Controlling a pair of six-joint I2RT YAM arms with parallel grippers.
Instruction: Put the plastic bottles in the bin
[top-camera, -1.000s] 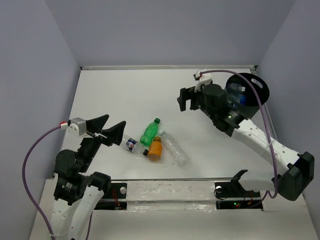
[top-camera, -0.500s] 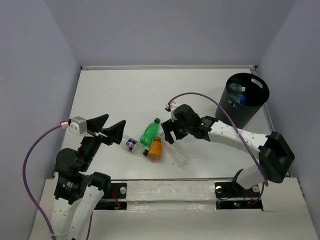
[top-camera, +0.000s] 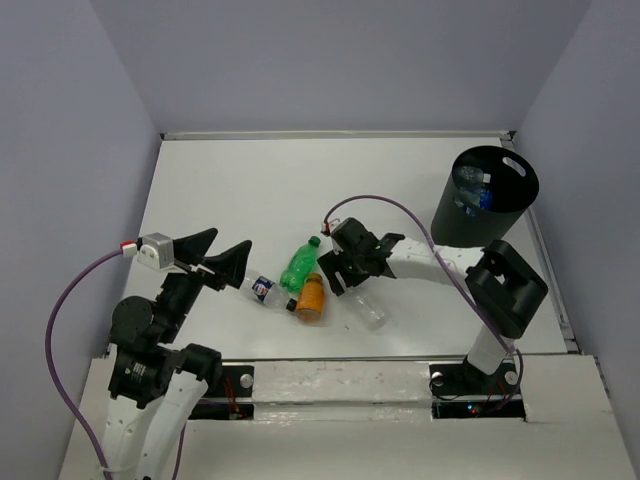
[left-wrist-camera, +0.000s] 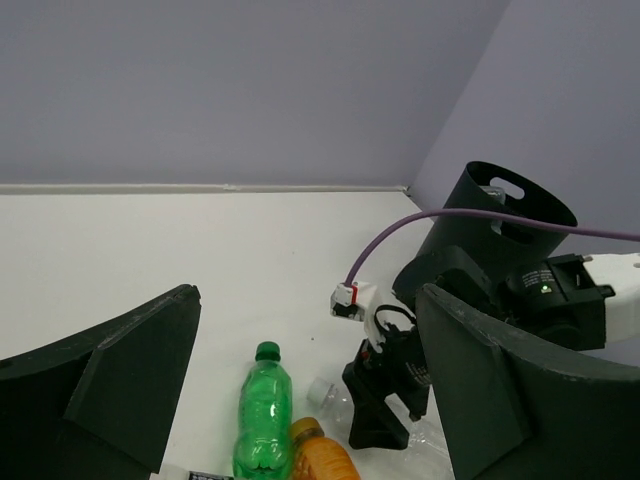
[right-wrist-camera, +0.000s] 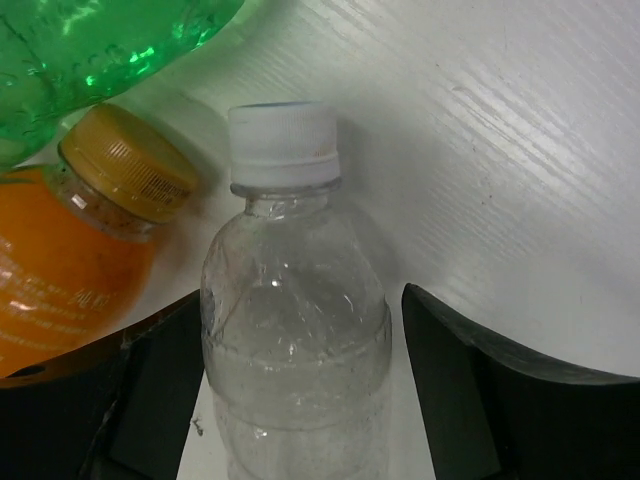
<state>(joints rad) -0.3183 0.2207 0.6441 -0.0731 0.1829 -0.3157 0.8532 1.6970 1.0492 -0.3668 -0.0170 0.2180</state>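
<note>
A clear bottle (top-camera: 364, 305) lies on the table; in the right wrist view it (right-wrist-camera: 295, 340) sits between the fingers. My right gripper (top-camera: 345, 272) is open and straddles it, the jaws apart from its sides (right-wrist-camera: 300, 410). Beside it lie a squat orange bottle (top-camera: 311, 297) (right-wrist-camera: 60, 270), a green bottle (top-camera: 300, 263) (right-wrist-camera: 90, 40) and a small bottle with a red-white-blue label (top-camera: 263, 290). The tall black bin (top-camera: 497, 215) stands at the back right and holds blue-labelled bottles (top-camera: 470, 190). My left gripper (top-camera: 216, 262) is open and empty, left of the bottles.
The left wrist view shows the green bottle (left-wrist-camera: 262, 420), the orange bottle (left-wrist-camera: 320, 458), the right gripper (left-wrist-camera: 385, 400) and the bin (left-wrist-camera: 500, 230). A purple cable (top-camera: 390, 205) loops over the right arm. Walls close the table's far and side edges.
My right arm swung from above the open table left of the bin down and left to the bottle cluster and set its open jaws around the clear bottle. The left arm has not moved.
</note>
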